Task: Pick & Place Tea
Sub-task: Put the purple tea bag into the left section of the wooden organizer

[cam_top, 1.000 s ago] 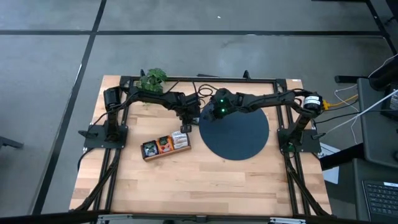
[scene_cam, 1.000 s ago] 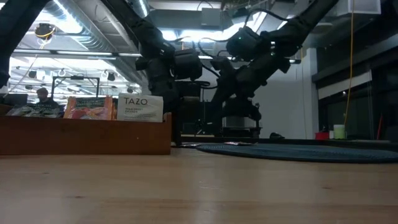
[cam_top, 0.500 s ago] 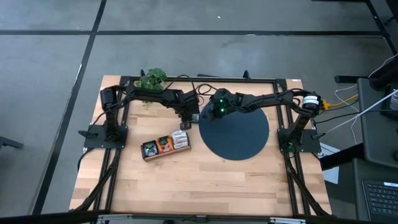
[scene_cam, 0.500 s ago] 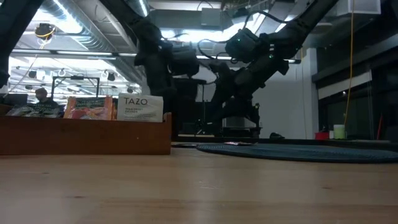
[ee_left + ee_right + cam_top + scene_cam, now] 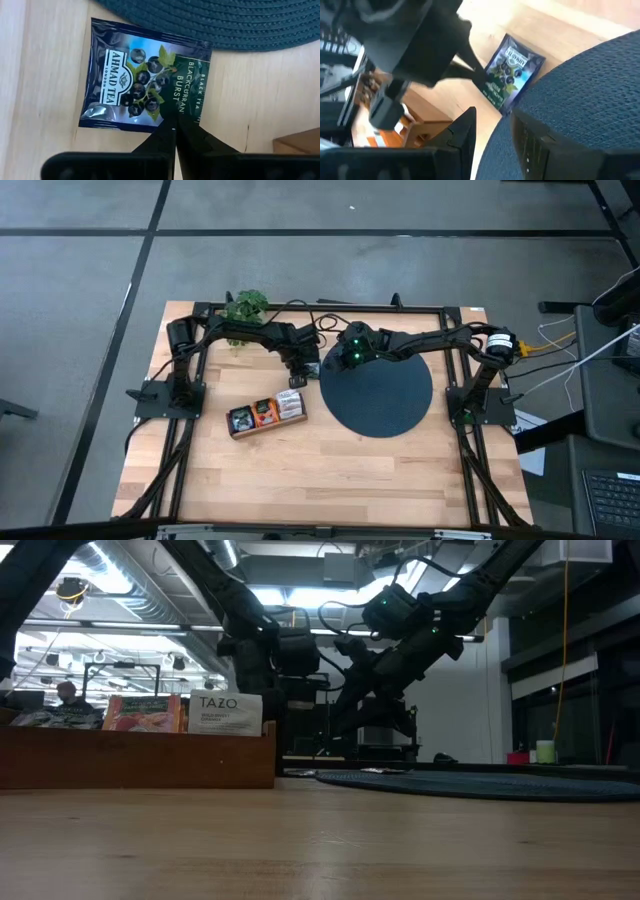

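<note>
A dark blue Ahmad Tea sachet (image 5: pixel 142 75) sits over the bare wood beside the edge of the dark round mat (image 5: pixel 385 400), also seen as the sachet (image 5: pixel 512 70) in the right wrist view. My left gripper (image 5: pixel 176 131) is shut on it, just off the right end of the wooden tray (image 5: pixel 262 414). My right gripper (image 5: pixel 495 132) is open and hovers over the mat's left edge (image 5: pixel 580 100), a short way from the sachet. A white TAZO sachet (image 5: pixel 230 712) and an orange one (image 5: pixel 145 712) stand upright in the tray. My left gripper pinches the dark blue sachet near one corner (image 5: pixel 172 112), next to the words Blackcurrant Burst, between its two fingertips. The fingers (image 5: pixel 472 70) come slanting down from the tray's side. Beyond them the sachet spreads out flat; whether it rests on the table, I cannot tell.
The tray (image 5: pixel 130 755) lies left of the mat, its corner (image 5: pixel 297 142) close to my left gripper. A green plant (image 5: pixel 245 307) stands at the far edge behind the left arm. Bare wood (image 5: pixel 330 480) fills the table's near half.
</note>
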